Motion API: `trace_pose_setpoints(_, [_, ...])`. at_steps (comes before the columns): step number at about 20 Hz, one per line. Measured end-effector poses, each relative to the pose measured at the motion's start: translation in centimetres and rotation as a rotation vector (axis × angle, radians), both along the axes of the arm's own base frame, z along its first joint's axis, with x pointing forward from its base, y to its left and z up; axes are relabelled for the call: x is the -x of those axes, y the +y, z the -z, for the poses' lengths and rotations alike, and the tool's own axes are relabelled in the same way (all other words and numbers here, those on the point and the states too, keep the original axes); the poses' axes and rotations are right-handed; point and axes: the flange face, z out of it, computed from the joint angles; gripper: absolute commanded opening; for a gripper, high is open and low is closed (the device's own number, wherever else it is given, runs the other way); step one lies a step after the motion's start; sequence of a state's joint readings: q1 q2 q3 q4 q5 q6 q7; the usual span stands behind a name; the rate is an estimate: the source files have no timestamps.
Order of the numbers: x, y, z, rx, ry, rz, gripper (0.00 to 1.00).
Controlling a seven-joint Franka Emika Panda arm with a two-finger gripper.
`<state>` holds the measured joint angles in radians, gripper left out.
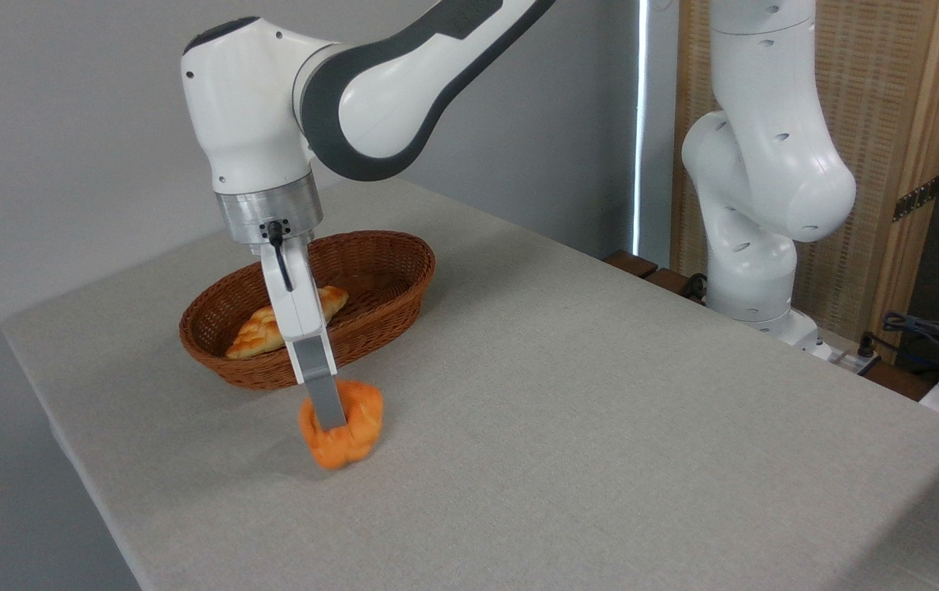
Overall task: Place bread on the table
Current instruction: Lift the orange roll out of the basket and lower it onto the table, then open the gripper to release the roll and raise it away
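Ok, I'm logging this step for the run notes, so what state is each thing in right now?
gripper: opening at the bun, low over the table.
bun: being released, out of the basket, at or just above the cloth; contact unclear.
braided loaf: lying in the basket.
basket: upright on the table.
table: bare beside the bun.
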<state>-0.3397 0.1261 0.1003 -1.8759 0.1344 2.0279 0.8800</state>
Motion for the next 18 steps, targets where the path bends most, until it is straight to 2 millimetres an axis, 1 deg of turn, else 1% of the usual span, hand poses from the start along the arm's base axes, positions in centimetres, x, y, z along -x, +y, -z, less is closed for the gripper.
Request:
trace_pose_setpoints(3, [-0.1,0.0,-0.2,0.0,-0.005,0.001,1.0])
trace_pose_setpoints(7, [-0.2,-0.1,0.4,0.002,0.005,-0.002,1.0])
trace_pose_setpoints(10, [-0.2,-0.6,0.1,0.076,0.008,-0.084,1.0])
trace_pose_setpoints(11, [-0.2,-0.8,-0.4,0.119,0.006,-0.138,1.0])
trace_pose_setpoints(14, [0.0,-1.6,-3.2,0.278,0.006,-0.288,1.0])
trace_pose_setpoints(16, [0.4,-1.2,-4.9,0.331,0.032,-0.335,1.0])
trace_pose_setpoints(18, [1.0,-0.3,-6.3,0.337,0.056,-0.347,1.0])
